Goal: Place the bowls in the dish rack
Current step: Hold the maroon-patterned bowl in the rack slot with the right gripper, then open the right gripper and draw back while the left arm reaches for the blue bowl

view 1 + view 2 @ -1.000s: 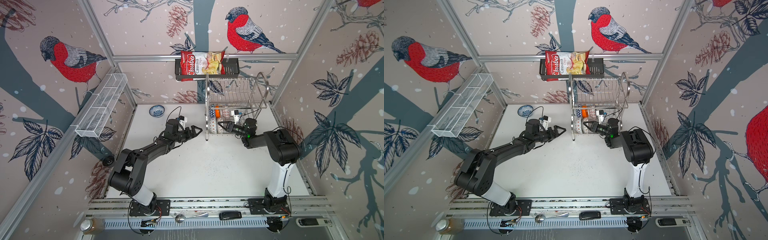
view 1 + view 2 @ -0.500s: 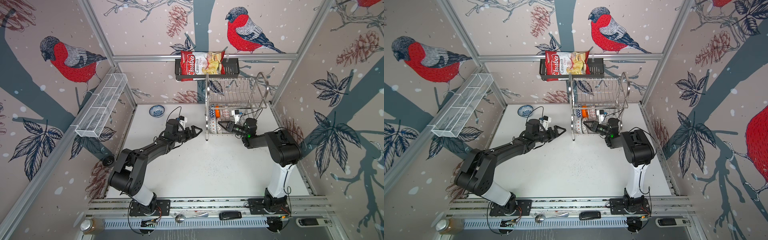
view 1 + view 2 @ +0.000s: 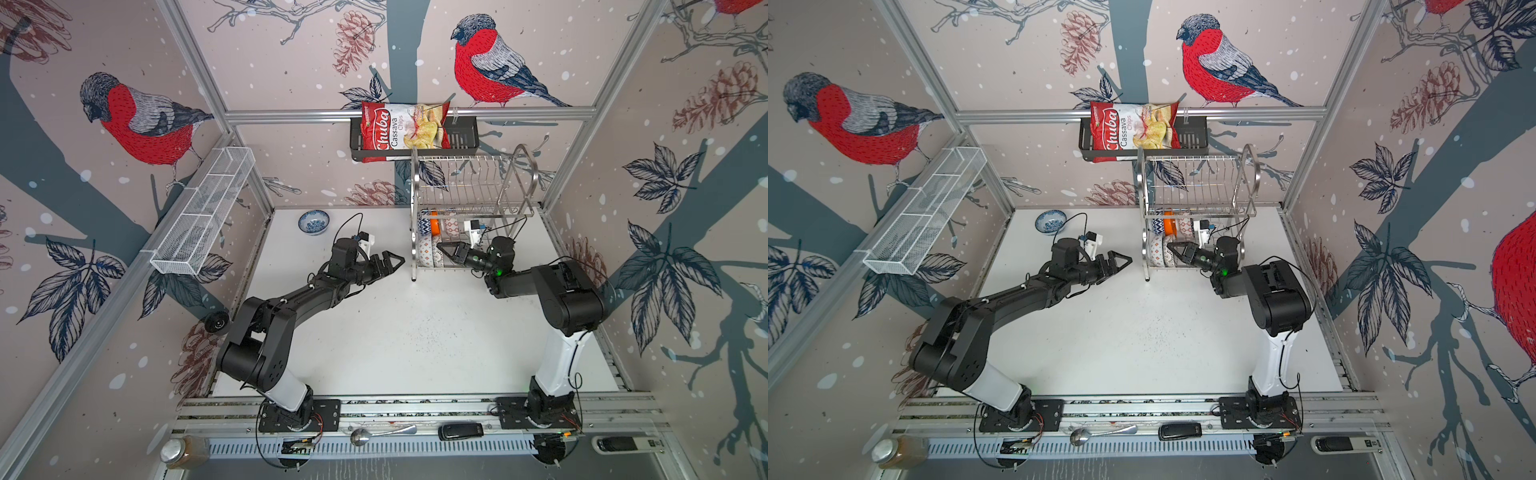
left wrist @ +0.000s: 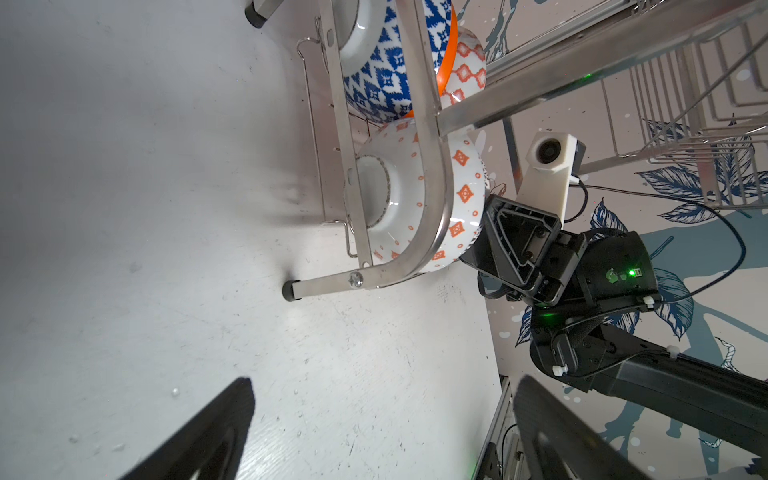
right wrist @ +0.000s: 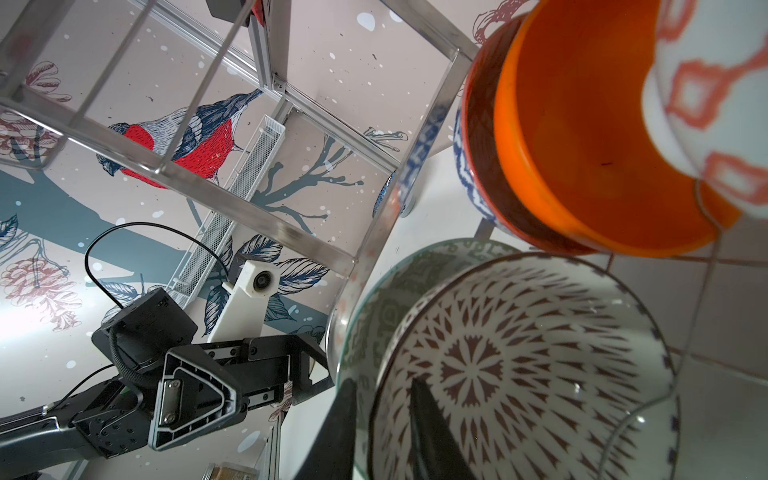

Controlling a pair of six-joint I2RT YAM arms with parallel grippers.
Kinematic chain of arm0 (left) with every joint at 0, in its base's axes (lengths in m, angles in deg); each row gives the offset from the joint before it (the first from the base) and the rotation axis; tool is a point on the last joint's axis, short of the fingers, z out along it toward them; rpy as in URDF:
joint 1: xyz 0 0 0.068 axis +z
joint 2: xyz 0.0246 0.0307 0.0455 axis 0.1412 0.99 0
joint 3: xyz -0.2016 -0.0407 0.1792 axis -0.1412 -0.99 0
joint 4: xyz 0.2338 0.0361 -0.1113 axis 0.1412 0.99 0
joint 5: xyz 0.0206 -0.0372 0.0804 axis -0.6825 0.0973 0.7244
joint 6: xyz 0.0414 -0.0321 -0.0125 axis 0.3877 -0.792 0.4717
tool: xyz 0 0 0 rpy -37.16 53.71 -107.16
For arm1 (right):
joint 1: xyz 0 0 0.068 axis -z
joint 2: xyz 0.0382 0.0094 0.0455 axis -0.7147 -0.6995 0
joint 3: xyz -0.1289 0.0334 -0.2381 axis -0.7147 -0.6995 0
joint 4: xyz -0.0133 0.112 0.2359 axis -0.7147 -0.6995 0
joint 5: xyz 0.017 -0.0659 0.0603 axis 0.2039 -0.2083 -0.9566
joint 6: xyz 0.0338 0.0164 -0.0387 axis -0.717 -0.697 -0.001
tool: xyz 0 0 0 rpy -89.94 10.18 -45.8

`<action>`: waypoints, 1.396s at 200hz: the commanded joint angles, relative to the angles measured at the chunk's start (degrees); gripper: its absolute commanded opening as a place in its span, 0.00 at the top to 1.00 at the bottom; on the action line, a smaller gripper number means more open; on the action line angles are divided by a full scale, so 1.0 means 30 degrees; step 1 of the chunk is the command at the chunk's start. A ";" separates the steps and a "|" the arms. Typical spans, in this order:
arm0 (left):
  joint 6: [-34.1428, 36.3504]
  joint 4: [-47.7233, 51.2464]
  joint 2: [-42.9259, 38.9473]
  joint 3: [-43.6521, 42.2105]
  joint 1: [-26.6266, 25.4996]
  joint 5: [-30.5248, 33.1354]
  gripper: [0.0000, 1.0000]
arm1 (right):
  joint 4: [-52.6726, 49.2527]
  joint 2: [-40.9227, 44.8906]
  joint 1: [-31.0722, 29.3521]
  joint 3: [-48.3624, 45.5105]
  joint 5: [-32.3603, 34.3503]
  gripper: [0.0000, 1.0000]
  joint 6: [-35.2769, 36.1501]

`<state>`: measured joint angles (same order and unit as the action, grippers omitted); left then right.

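Note:
The dish rack (image 3: 412, 232) (image 3: 1144, 232) stands at the back right. Its lower tier holds several bowls on edge: a blue-patterned one (image 4: 386, 83), an orange one (image 5: 582, 145), a grey-green one (image 5: 374, 316) and a white one with a dark radial pattern (image 5: 540, 365). My right gripper (image 3: 442, 249) (image 5: 382, 384) reaches into that tier. Its fingers stand slightly apart on either side of the radial bowl's rim, with a gap on each side. A blue-floral bowl (image 3: 313, 221) (image 3: 1050, 221) sits on the table at the back left. My left gripper (image 3: 397, 259) (image 4: 384, 380) hovers wide open and empty, left of the rack.
Above the rack a black basket (image 3: 461, 137) holds a chips bag (image 3: 405, 131). A white mesh basket (image 3: 203, 216) hangs on the left wall. A jar (image 3: 185, 451) and a spoon (image 3: 374, 434) lie on the front rail.
My right gripper's fingers have parted a little around the radial bowl's rim. Both arms otherwise stay where they were.

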<state>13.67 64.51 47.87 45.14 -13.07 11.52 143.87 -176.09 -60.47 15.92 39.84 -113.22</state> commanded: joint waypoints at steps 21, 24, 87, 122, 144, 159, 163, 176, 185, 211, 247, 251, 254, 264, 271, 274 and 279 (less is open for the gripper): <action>0.0294 -0.0147 -0.0005 0.0134 0.0001 0.0035 0.02 | 0.0512 0.0625 0.0114 -0.0388 0.0237 0.73 0.0435; 0.0297 -0.0159 -0.0023 0.0133 0.0003 0.0045 0.02 | 0.0529 0.0677 0.0116 -0.0447 0.0244 0.73 0.0435; 0.0330 -0.0026 -0.0210 0.0191 0.0054 0.0130 0.02 | 0.0530 0.1965 0.0177 -0.1579 0.0697 0.63 0.0779; 0.0482 0.0275 -0.0399 0.0298 0.0335 0.0247 0.02 | -0.0178 0.3406 0.0219 -0.2556 0.1386 0.56 0.1420; 0.0857 0.0747 -0.0785 0.0403 0.0769 0.0604 0.02 | -0.1354 0.4557 0.0219 -0.3162 0.2058 0.51 0.2276; 0.1214 0.1404 -0.0996 0.0590 0.1262 0.1045 0.02 | -0.2035 0.5266 0.0215 -0.3487 0.2501 0.47 0.2745; 0.1263 0.1583 -0.1019 0.0634 0.1429 0.1175 0.02 | -0.2191 0.5437 0.0198 -0.3584 0.2604 0.45 0.2866; 0.1526 0.2306 -0.1060 0.0799 0.2080 0.1692 0.02 | -0.2651 0.6073 0.0179 -0.3928 0.2910 0.40 0.3199; 0.1808 0.3093 -0.1006 0.1041 0.2514 0.2241 0.02 | -0.3112 0.6527 0.0119 -0.4127 0.3107 0.36 0.3503; 0.2567 0.5041 -0.0667 0.1772 0.3685 0.3380 0.02 | -0.4736 0.7950 -0.0015 -0.4493 0.3936 0.24 0.4587; 0.3379 0.6348 -0.0679 0.2226 0.5267 0.5002 0.02 | -0.6648 1.0122 -0.0132 -0.5279 0.5236 0.09 0.5907; 0.3429 0.6407 -0.0679 0.2212 0.5444 0.5213 0.02 | -0.6879 1.0362 -0.0153 -0.5388 0.5396 0.08 0.6091; 0.3454 0.6446 -0.0671 0.2231 0.5572 0.5314 0.02 | -0.7041 1.0595 -0.0159 -0.5456 0.5525 0.06 0.6203; 0.3590 0.6663 -0.0474 0.2442 0.6056 0.5538 0.02 | -0.7755 1.1220 -0.0165 -0.5640 0.5952 0.01 0.6659; 0.3706 0.7096 -0.0299 0.2752 0.6327 0.6055 0.02 | -0.8239 1.1732 -0.0189 -0.5752 0.6220 0.00 0.6978; 0.3749 0.7298 -0.0258 0.2848 0.6433 0.6211 0.02 | -0.8431 1.1942 -0.0211 -0.5809 0.6317 0.00 0.7108; 0.3770 0.7529 -0.0075 0.2950 0.6662 0.6407 0.02 | -0.8754 1.2293 -0.0206 -0.5874 0.6485 0.01 0.7329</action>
<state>22.63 82.94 46.41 52.18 4.78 25.88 123.21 -142.93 -60.95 -0.87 55.03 -96.11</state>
